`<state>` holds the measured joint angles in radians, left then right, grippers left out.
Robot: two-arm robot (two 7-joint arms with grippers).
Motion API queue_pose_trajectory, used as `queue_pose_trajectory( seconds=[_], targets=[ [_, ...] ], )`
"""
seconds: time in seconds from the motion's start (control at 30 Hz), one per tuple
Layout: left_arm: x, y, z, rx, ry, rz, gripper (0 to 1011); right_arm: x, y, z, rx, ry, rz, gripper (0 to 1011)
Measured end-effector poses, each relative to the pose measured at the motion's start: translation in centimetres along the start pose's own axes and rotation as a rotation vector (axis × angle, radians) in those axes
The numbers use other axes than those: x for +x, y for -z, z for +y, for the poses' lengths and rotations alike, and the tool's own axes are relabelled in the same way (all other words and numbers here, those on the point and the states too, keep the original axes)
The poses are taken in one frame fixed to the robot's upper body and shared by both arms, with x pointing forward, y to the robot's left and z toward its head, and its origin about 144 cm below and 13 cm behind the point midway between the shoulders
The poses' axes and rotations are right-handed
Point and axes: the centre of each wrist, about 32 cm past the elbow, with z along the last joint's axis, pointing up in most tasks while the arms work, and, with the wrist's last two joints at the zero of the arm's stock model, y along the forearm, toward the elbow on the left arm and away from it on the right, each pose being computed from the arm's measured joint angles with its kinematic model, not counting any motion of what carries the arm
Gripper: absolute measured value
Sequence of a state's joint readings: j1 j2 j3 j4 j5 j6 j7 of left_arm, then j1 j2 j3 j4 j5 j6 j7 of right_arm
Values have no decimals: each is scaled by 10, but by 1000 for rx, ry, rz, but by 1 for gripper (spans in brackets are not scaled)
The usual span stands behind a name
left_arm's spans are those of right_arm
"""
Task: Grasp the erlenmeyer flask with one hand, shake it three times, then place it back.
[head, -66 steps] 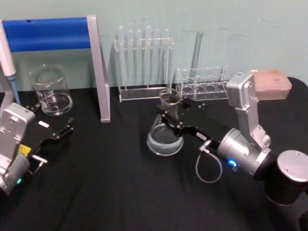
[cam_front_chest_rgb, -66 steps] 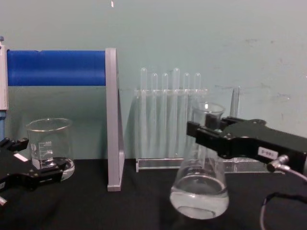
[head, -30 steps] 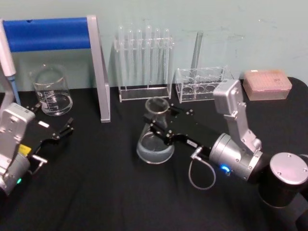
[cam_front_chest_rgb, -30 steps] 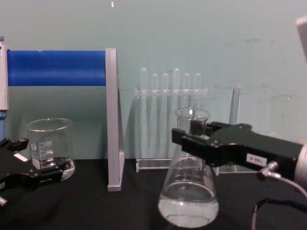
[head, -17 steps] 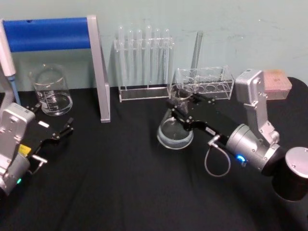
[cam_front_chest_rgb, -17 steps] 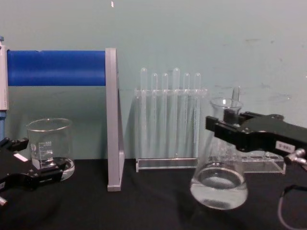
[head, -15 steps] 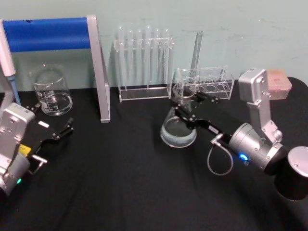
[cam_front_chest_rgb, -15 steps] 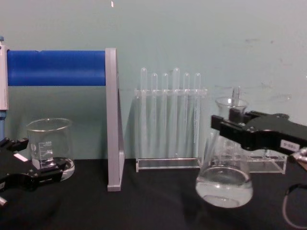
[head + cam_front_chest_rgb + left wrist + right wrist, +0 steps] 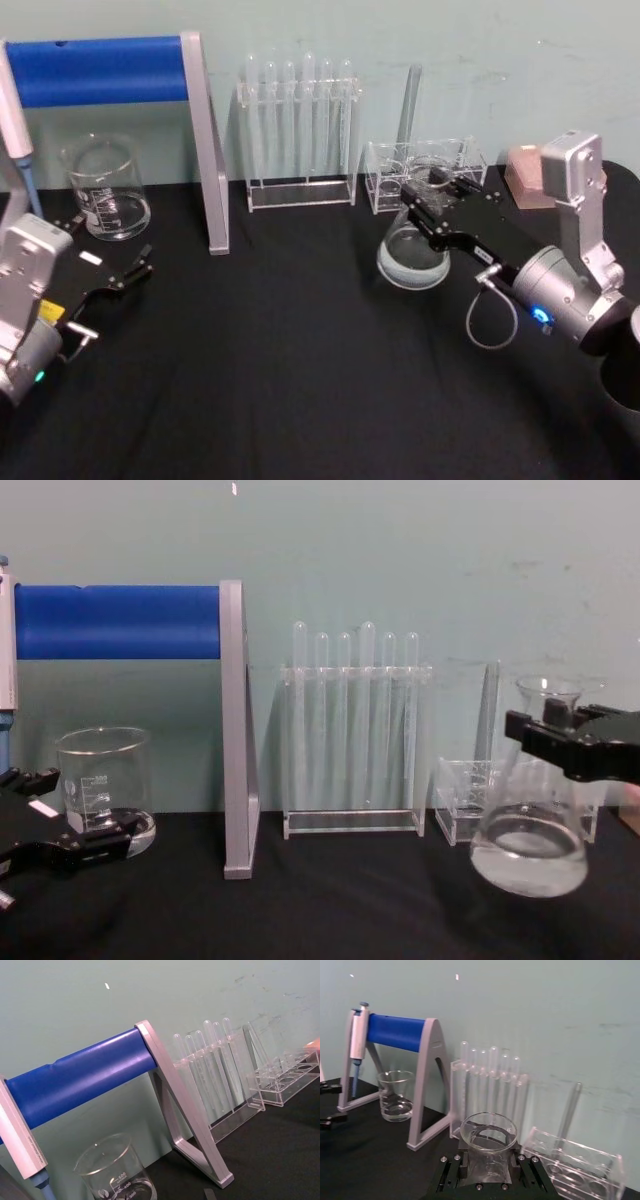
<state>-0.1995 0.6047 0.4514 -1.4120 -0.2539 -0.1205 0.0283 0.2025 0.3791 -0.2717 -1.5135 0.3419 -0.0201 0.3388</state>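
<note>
My right gripper [image 9: 428, 212] is shut on the neck of the erlenmeyer flask [image 9: 410, 258], a clear cone with a little clear liquid in its wide base. In the chest view the flask [image 9: 528, 852] hangs at the far right, a bit tilted and seemingly just off the black table, with the right gripper [image 9: 556, 742] clamped below its flared rim. The right wrist view looks down on the flask's mouth [image 9: 488, 1132], with the jaws closed on either side of the neck. At the table's left side my left gripper [image 9: 108, 298] rests open and holds nothing.
A glass beaker [image 9: 103, 190] stands at the back left by a blue-barred pipette stand [image 9: 203, 150]. A rack of test tubes [image 9: 298, 130] and a low clear rack [image 9: 440, 165] line the back. A pink box [image 9: 522, 172] sits behind the right arm.
The right gripper swung the flask left, then back right; it now hangs farther right, in front of the low clear rack. The left arm has not moved.
</note>
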Motion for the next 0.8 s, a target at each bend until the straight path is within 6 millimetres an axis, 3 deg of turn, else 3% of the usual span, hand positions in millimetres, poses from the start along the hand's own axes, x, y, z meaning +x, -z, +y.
queue_pose_trajectory(
  seconds=[0.4, 0.8],
  targets=[
    [0, 0, 0, 0, 0, 0, 1001, 9, 1, -6, -7, 54, -1, 449],
    [0, 0, 0, 0, 0, 0, 1001, 3, 2, -4, -18, 24, 5, 449]
  ],
)
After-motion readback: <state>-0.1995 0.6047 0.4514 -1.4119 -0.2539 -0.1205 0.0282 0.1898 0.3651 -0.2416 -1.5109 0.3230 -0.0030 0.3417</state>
